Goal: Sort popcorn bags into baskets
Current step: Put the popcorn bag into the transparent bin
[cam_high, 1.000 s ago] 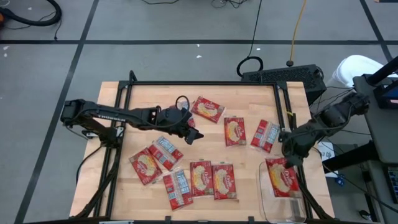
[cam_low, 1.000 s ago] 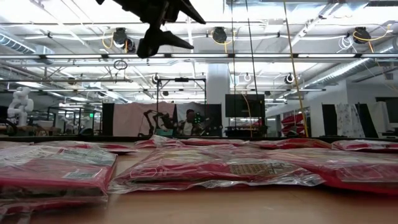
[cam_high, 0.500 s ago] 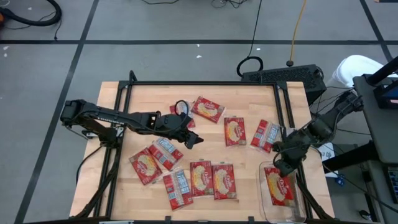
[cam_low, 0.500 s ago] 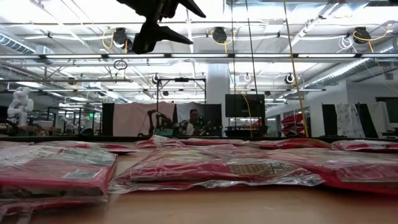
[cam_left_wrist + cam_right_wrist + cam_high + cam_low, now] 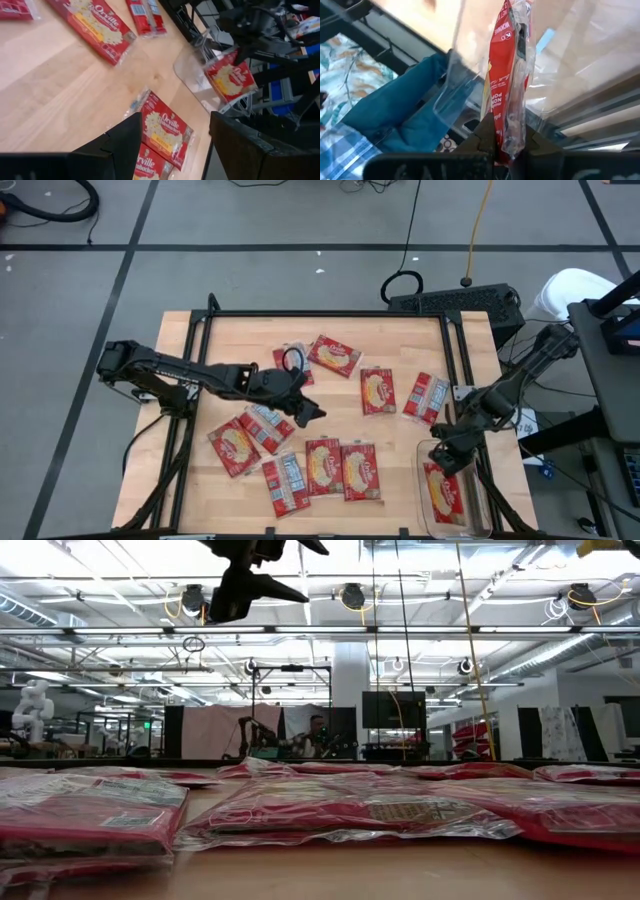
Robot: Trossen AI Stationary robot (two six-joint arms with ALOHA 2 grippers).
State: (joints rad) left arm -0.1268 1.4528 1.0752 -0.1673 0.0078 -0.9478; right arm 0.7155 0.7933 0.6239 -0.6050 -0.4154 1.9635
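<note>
Several red popcorn bags lie flat on the wooden table, among them one (image 5: 377, 391) at the middle and a row (image 5: 323, 465) near the front edge. The clear basket (image 5: 480, 515) stands at the table's near right corner. My right gripper (image 5: 447, 463) is shut on one bag (image 5: 445, 492) over the basket's far end. My left gripper (image 5: 312, 412) hangs open above bare wood in the table's middle, well above the bags and touching none; it also shows at the top of the low view (image 5: 262, 585). My right gripper pinches one end of the bag (image 5: 507, 142) between its two fingers. It comes slanting down from the far side, and the bag runs on in line with the fingers. The bag slants down with its printed face still turned up, reaching down inside the basket's clear wall (image 5: 454, 75). Whether it touches the floor I cannot tell.
Black frame rails (image 5: 455, 340) run along the table's left, far and right sides. Cables and a black box (image 5: 455, 300) lie beyond the far edge. Bare wood (image 5: 240, 340) shows at the far left of the table.
My right gripper has sunk and gone toward the near edge with its bag, rolling the wrist. The bag, held face up above the basket a second ago, now slants down into it. My left gripper has drifted a little toward the near edge, staying open.
</note>
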